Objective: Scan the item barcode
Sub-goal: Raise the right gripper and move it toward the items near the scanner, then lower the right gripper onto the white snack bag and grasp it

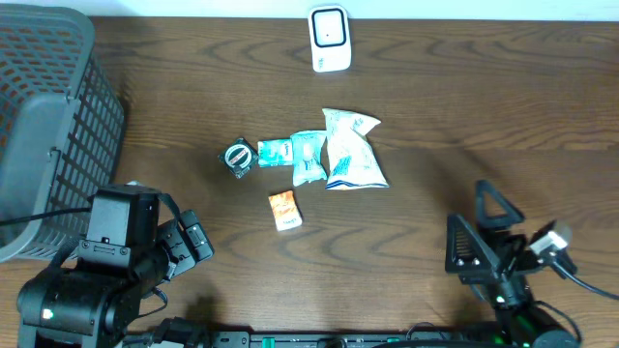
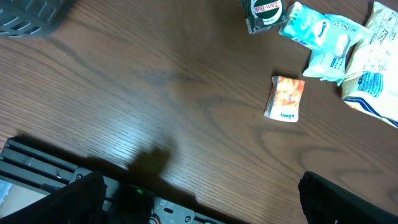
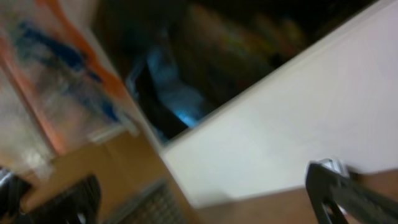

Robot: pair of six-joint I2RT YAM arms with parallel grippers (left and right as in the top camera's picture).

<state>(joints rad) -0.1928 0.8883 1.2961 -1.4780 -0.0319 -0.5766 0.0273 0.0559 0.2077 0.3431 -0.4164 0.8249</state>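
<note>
A white barcode scanner (image 1: 329,39) stands at the table's far edge. Mid-table lie a small dark square box, teal packets (image 1: 292,155) (image 2: 317,38), a white-and-blue bag (image 1: 353,153) (image 2: 376,59) and a small orange sachet (image 1: 284,210) (image 2: 286,98). No barcode shows on any of them. My left gripper (image 1: 189,244) (image 2: 205,205) is open near the front left, well short of the sachet. My right gripper (image 1: 479,230) (image 3: 205,199) is open at the front right and holds nothing. Its wrist view is blurred and points away from the items.
A grey mesh basket (image 1: 48,116) (image 2: 28,15) fills the left back corner. Bare wood lies between both grippers and the cluster of items. The arms' black bases sit along the front edge (image 1: 290,338).
</note>
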